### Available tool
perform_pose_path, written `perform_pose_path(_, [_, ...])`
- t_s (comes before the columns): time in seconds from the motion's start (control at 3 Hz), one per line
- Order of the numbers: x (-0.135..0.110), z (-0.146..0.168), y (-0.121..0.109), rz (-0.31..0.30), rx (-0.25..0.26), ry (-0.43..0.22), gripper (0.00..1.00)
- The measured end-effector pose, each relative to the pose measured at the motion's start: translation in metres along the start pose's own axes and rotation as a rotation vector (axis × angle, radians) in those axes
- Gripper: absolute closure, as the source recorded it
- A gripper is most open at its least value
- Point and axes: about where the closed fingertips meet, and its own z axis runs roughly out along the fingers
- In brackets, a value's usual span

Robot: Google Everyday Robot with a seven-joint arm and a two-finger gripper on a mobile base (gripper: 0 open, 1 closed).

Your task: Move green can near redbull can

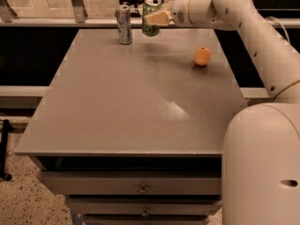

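We count two cans on view – one green, one silver – and a single piece of fruit. The gripper point(153, 18) is up at the far edge of the grey table point(131, 107), its pale fingers point(158, 18) clamped around the green can point(151, 14), which is held upright with its silver top showing. The can's base sits higher in the view than its neighbour's; whether it touches the tabletop, we cannot tell.

Just to its left stands the redbull can point(124, 25), upright on the table near the far edge, with a narrow gap between the two cans and no contact.

One orange point(202, 56) lies by itself toward the table's right side, well apart from both cans.

The white arm point(243, 18) reaches in from the right – one arm, one gripper – and the robot's rounded white body point(262, 168) fills the lower right corner. Below the tabletop we make out two drawer handles point(142, 190).
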Motion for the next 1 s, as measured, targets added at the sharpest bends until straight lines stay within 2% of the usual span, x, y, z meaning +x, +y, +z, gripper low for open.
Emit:
perform_pose_path(0.67, [0.015, 0.036, 0.008, 0.038, -0.073, 0.033, 1.0])
perform_pose_path(1.0, [0.023, 0.053, 0.015, 0.062, -0.113, 0.056, 0.74])
